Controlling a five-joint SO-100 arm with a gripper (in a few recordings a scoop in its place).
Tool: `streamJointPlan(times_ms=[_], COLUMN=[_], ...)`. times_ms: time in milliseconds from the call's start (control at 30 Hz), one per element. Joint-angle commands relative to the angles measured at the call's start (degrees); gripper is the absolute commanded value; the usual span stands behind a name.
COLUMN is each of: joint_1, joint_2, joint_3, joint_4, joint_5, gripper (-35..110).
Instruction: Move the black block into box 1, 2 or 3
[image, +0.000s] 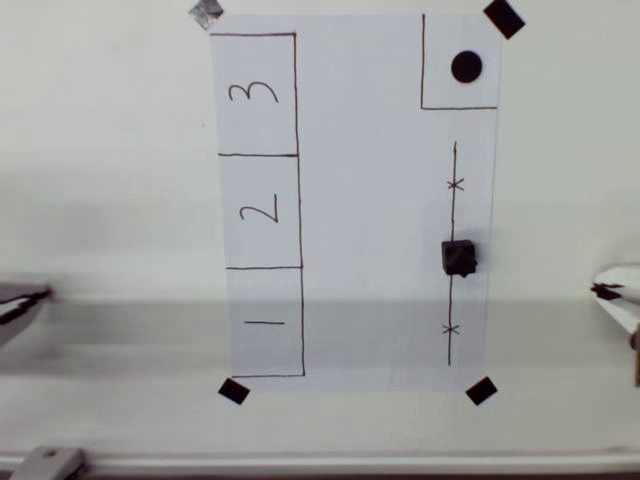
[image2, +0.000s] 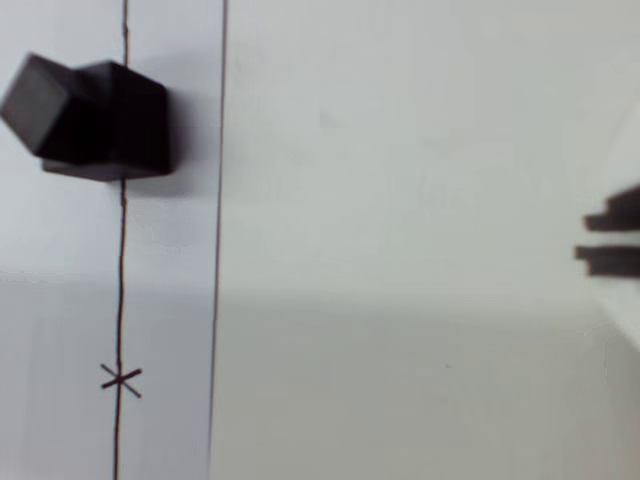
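Along the near edge: a pale rail (image: 330, 464) is running across the bottom of the overhead view; a grey piece (image: 45, 464) is sitting at its left end
Worktop: the white worktop (image: 110, 220) is carrying a sheet of white paper (image: 365, 200); black tape squares (image: 233, 391) are pinning its near corners
Tool: the tool (image2: 612, 235) is showing as dark stepped shapes at the right edge of the wrist view, well apart from the cube; whether it is spread or pressed together I cannot tell
Black block: the black block (image: 459, 257) is sitting on the drawn line (image: 452, 300) down the right side of the paper, between two small crosses; it has a second black block resting on top at an angle; in the wrist view it is lying upper left (image2: 95, 120), straddling that line
Boxes: box 1 (image: 265, 322) is lying nearest on the left, then box 2 (image: 260, 212), then box 3 (image: 254, 95), stacked in one column, well apart from the cube
Far corner: a drawn square (image: 460, 62) is holding a flat black dot (image: 466, 67)
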Motion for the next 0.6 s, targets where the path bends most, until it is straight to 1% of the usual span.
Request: streamJointPlan(times_ms=[0,167,400,500,567], joint_1=[-0.70,-1.14,-3.60,-4.31,-4.39], joint_2=[0.09,-2.81,-18.28,-24.52,-29.00], joint_3=[0.18,-4.57,-18.37,-24.35,-28.21], joint_4=[0.79,1.14,2.20,2.20,1.93], joint_5=[-1.49,1.32,4.22,4.83,4.66], gripper=[0,0,1,12,16])
